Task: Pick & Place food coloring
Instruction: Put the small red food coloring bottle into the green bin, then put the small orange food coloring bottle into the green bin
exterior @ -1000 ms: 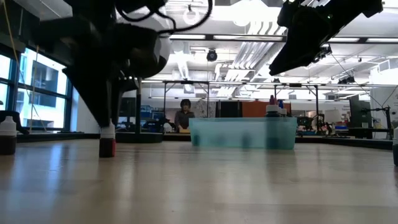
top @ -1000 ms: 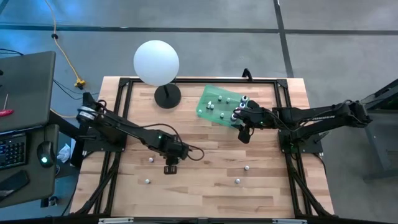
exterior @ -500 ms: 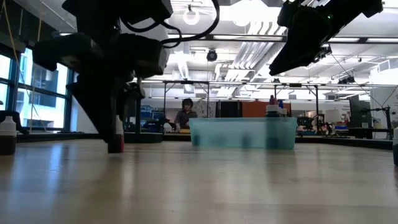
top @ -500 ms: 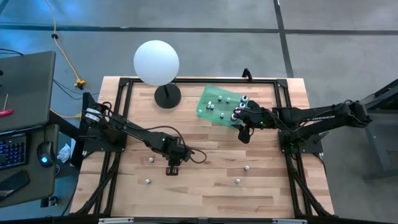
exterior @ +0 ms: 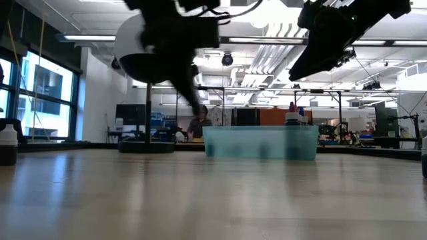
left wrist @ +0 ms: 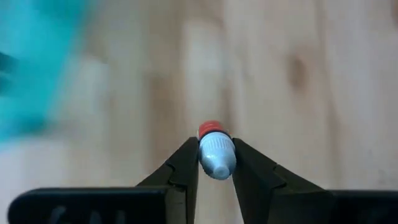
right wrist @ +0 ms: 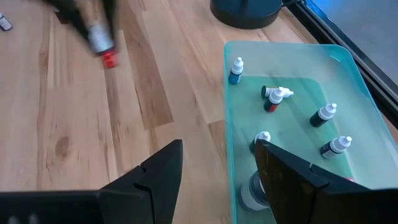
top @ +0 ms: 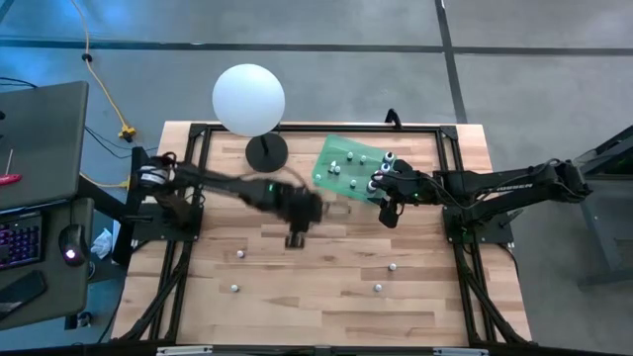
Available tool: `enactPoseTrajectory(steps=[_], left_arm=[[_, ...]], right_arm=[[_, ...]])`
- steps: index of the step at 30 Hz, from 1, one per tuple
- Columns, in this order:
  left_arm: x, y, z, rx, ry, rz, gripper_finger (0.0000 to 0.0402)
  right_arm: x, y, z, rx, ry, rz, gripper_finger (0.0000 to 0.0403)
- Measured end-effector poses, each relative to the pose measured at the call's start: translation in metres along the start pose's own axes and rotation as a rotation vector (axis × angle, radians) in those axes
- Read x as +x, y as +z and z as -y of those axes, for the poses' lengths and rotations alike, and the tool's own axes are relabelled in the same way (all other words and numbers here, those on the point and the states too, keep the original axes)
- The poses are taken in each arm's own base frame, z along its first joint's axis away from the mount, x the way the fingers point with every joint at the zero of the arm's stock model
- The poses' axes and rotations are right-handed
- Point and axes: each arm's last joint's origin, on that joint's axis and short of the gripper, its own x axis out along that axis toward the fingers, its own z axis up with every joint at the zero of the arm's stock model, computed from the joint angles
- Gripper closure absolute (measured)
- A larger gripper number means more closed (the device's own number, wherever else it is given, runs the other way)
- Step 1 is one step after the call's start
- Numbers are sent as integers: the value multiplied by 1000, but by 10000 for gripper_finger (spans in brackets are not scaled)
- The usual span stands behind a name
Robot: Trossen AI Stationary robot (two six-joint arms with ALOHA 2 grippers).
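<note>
A tiny food coloring bottle (left wrist: 216, 152) with a whitish cap and a red body is in my left gripper (top: 295, 238), which is shut on it above the middle of the table. The same bottle shows blurred in the right wrist view (right wrist: 106, 48). A translucent green tray (top: 329, 178) lies at the far middle with several small bottles (right wrist: 323, 115) in it. Some stand upright and one lies on its side. My right gripper (top: 386, 214) hangs open over the tray's near right corner, holding nothing. Several loose bottles (top: 240, 253) stand on the wood nearer the front. My left gripper pinches the bottle's whitish cap end (left wrist: 217, 163) between its two fingers. The fingers slant down from above. The red body (left wrist: 210, 129) sticks out past the fingertips, pointing down. The bottle is lifted clear of the table.
A white globe lamp (top: 248, 99) stands on a black round base (top: 266, 152) at the far left, beside the tray. Loose bottles stand at the near left (top: 234, 289) and the near right (top: 392, 266), (top: 377, 288). Black frame rails run along the table's edges.
My left gripper has risen and swung toward the table's far right, toward the tray, mostly in the last half second. The red bottle, which stood on the wood a moment ago, is now lifted clear in its fingers.
</note>
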Motion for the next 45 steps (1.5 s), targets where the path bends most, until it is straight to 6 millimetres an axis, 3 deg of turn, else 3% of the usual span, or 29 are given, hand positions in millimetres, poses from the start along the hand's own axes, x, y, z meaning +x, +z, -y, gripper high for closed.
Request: enactPoseTrajectory(steps=[8,12,19,22,29,36,42,45], left_arm=[[-6,37,-105,-40,165,149,329],[11,42,-148,-76,211,131,329],[51,39,-192,-143,270,37,329],[62,33,-200,-141,287,-7,330],[73,26,-199,-75,275,-83,328],[81,23,-197,-51,256,-109,296],[80,25,-194,14,291,-134,281],[69,32,-191,49,295,-165,280]], right_arm=[[0,-5,1,-12,-9,-46,208],[0,-5,1,-13,-10,-51,208],[0,-6,1,-13,-11,-55,208],[0,-5,1,-13,-11,-54,208],[0,-6,1,-14,-11,-55,208],[0,-6,1,-16,-12,-58,208],[0,-6,1,-16,-12,-59,208],[0,-6,1,-16,-12,-59,208]])
